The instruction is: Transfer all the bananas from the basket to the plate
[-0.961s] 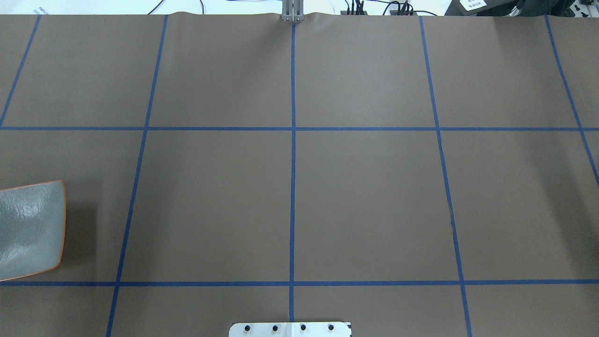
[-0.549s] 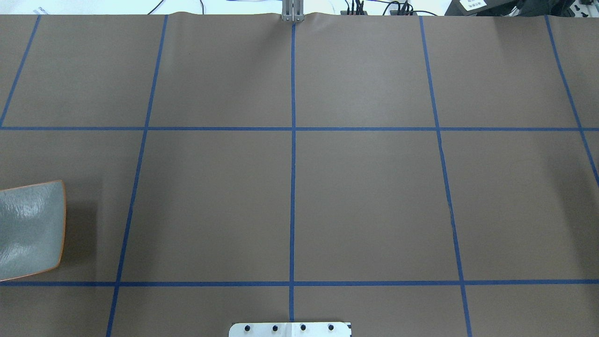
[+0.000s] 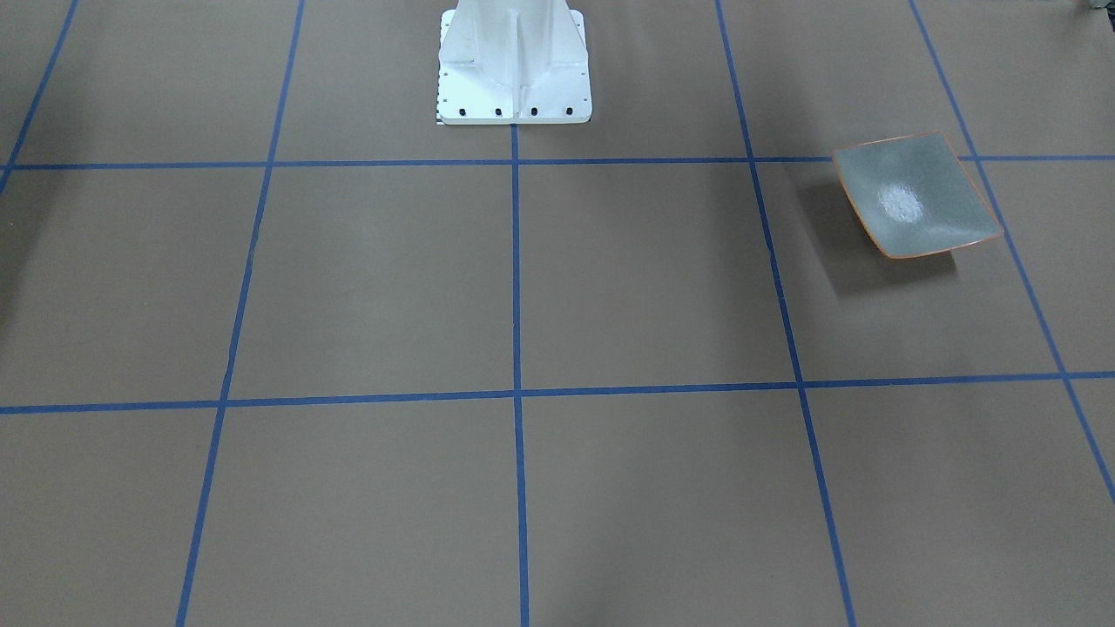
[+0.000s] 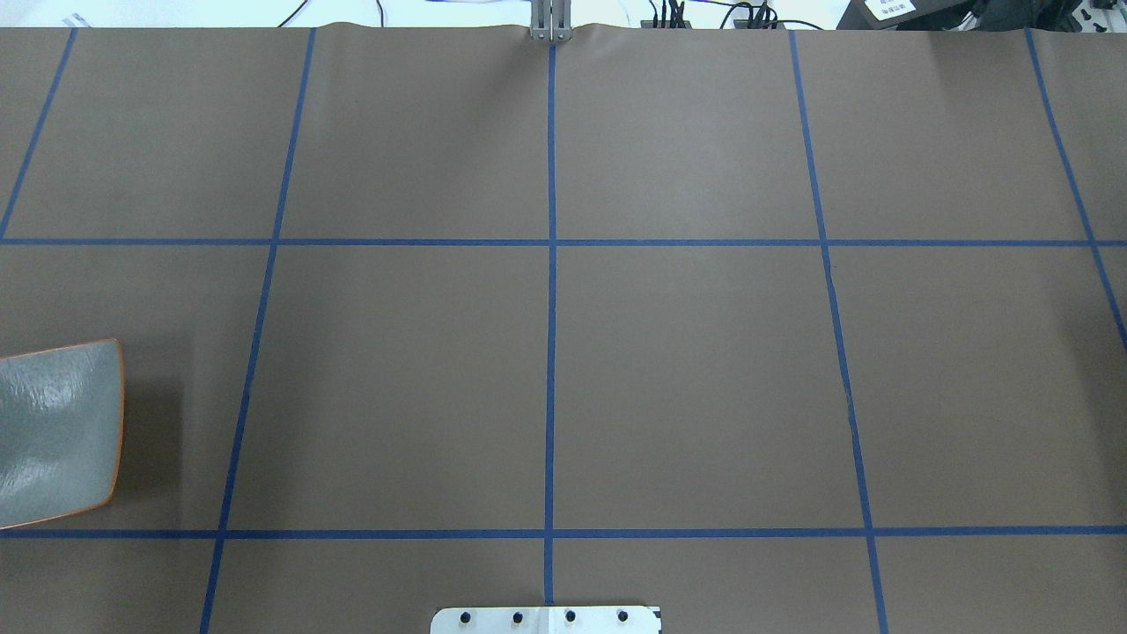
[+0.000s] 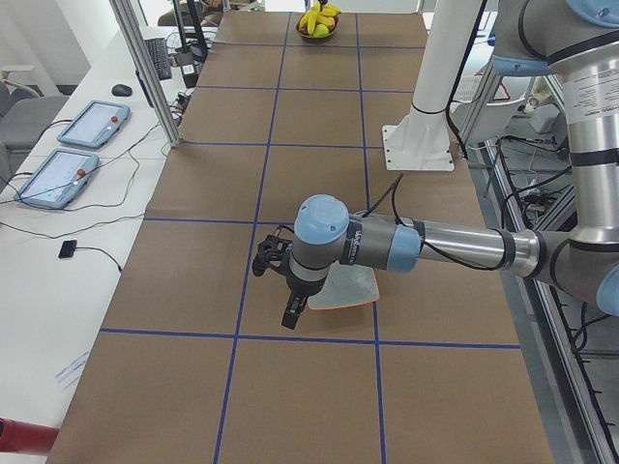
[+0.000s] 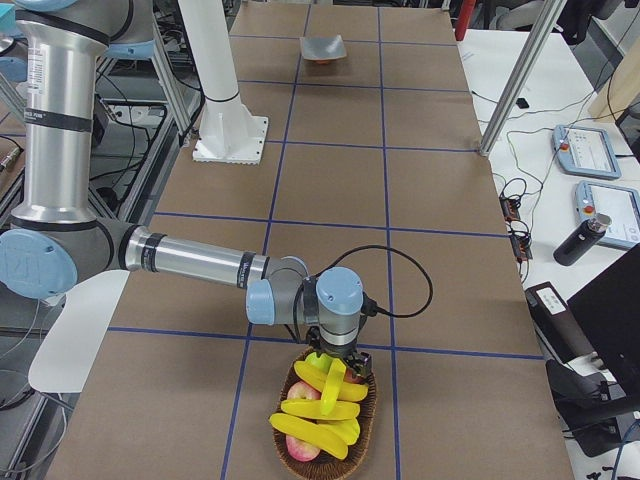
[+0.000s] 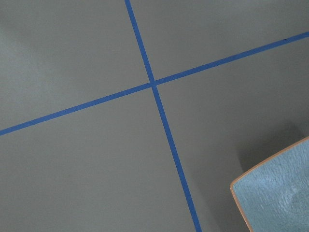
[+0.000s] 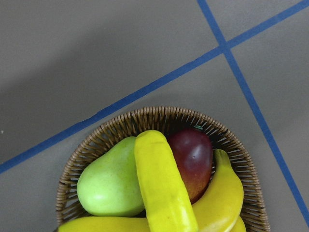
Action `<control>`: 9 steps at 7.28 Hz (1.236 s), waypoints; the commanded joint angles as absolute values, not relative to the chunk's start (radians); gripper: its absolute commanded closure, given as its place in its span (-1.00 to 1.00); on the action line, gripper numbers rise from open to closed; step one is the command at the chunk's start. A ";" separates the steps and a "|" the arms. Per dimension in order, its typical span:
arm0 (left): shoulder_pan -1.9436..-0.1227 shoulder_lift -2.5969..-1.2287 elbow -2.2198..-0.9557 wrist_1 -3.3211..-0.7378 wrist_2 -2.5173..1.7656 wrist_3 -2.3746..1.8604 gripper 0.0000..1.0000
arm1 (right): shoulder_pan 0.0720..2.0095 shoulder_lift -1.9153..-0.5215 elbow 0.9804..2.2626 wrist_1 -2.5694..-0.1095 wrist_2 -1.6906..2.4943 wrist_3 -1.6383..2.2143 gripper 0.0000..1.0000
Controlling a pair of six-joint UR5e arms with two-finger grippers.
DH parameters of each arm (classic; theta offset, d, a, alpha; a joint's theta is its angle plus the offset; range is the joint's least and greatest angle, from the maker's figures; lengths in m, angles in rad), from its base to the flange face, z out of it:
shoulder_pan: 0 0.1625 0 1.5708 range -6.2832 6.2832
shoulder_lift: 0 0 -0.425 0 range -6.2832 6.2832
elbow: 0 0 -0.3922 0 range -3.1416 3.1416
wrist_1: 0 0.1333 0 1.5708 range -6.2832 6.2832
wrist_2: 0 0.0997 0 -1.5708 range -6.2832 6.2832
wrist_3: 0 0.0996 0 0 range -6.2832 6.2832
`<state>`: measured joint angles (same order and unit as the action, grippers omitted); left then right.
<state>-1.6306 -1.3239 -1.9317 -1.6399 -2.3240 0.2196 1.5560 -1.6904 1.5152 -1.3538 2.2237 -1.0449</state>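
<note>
The grey-green plate (image 3: 915, 196) with an orange rim lies bare at the table's left end; it also shows in the overhead view (image 4: 53, 431) and the left wrist view (image 7: 280, 193). My left gripper (image 5: 289, 317) hangs beside the plate (image 5: 348, 288); I cannot tell whether it is open or shut. Several yellow bananas (image 6: 320, 410) lie in a wicker basket (image 6: 372, 400) at the right end. My right gripper (image 6: 335, 360) is just over the basket, right above a steeply tilted banana (image 8: 161, 183); its state cannot be told.
A green pear (image 8: 108, 186) and a dark red fruit (image 8: 195, 159) share the basket (image 8: 159, 116). The white robot base (image 3: 514, 65) stands at mid-table. Metal posts (image 5: 145, 68) and tablets (image 5: 92, 124) line the far side.
</note>
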 commanded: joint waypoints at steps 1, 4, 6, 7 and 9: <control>-1.631 -1.324 -1.934 -1.640 -2.324 0.219 -0.99 | 1.545 -1.634 1.401 -1.353 2.234 -1.100 -0.92; -1.631 -1.322 -1.936 -1.640 -2.324 0.221 -0.99 | 1.543 -1.635 1.410 -1.356 2.230 -1.103 0.99; -1.631 -1.322 -1.936 -1.640 -2.324 0.221 -0.99 | 1.545 -1.638 1.428 -1.355 2.229 -1.103 1.00; -1.631 -1.322 -1.937 -1.640 -2.324 0.221 -0.99 | 1.548 -1.637 1.436 -1.356 2.227 -1.103 1.00; -1.631 -1.322 -1.936 -1.640 -2.324 0.221 -0.99 | 1.569 -1.631 1.472 -1.365 2.227 -1.082 1.00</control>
<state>-1.6306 -1.3223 -1.9370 -1.6398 -2.3240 0.2209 1.5534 -1.6349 1.4520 -1.3599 2.2276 -1.0957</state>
